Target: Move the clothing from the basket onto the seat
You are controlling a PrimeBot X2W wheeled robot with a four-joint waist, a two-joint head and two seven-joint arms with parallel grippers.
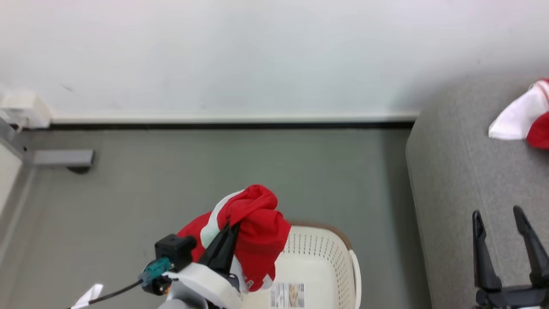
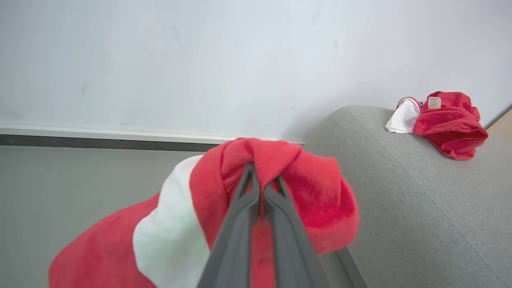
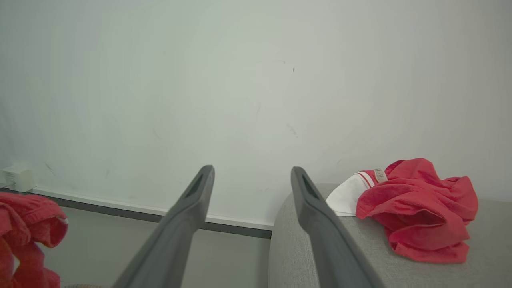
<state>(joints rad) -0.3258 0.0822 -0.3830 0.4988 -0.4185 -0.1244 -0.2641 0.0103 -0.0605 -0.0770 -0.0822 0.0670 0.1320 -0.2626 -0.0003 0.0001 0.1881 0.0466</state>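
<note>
1. Step in hand: transfer. The left gripper (image 1: 229, 229) has its jaws clenched on a fold of the held garment (image 1: 257, 231). The garment hangs in the air over the left side of the basket (image 1: 326, 257).
2. The right gripper (image 1: 496, 214) hovers over the near part of the seat (image 1: 463, 180), jaws released and grasping nothing.
3. Next move, as judged: the left arm must carry its load right, across the strip of floor (image 1: 381, 193), until the cloth is wholly over the seat. Only then should it let go. The drooping cloth likely needs height to clear the seat's edge.
4. Count: two garments, one held and a second garment (image 1: 521, 120) lying crumpled at the far right of the seat. One basket, one seat.
5. The basket's visible bottom bears a printed label (image 1: 287, 295). Its near part is out of frame, so what remains inside cannot be told.
</note>
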